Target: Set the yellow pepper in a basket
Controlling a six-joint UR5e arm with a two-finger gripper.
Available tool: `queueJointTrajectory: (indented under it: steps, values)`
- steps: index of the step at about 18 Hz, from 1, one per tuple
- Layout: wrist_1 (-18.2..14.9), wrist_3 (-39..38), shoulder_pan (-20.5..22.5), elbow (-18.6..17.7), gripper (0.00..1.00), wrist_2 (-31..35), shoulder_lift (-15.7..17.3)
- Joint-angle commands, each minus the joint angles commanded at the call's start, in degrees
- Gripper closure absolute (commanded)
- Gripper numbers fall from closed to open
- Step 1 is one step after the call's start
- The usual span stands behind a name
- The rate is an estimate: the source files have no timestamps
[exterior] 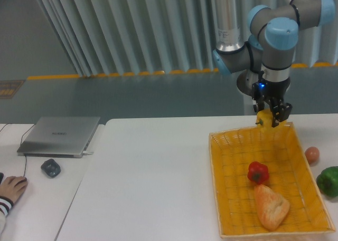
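The yellow pepper (263, 117) is small in view, held between the fingers of my gripper (270, 117), which is shut on it. The gripper hangs just above the far edge of the basket (232, 199), a large shallow yellow-orange wicker tray on the right of the white table. The pepper is partly hidden by the fingers and blends with the wicker behind it.
Inside the basket lie a red pepper (257, 172) and a bread roll (271, 206). A green pepper (329, 181) and a small peach-coloured fruit (312, 154) sit on the table right of the basket. A laptop (59, 136), a mouse (50, 167) and a person's hand (11, 188) are at the left.
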Motion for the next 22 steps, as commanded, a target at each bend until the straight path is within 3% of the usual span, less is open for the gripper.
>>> queueJointTrajectory:
  steps: [1, 5, 7, 16, 18, 22]
  values:
    - [0.0, 0.2, -0.3, 0.0, 0.41, 0.0, 0.1]
    - [0.1, 0.4, -0.4, 0.0, 0.09, -0.1, -0.1]
    - [0.1, 0.2, -0.4, 0.1, 0.01, -0.1, -0.3]
    - [0.3, 0.5, -0.1, 1.3, 0.00, 2.2, -0.6]
    - [0.4, 1.2, -0.1, 3.2, 0.00, 7.3, -1.9]
    - [0.4, 3.2, 2.6, 8.4, 0.00, 7.5, -5.8]
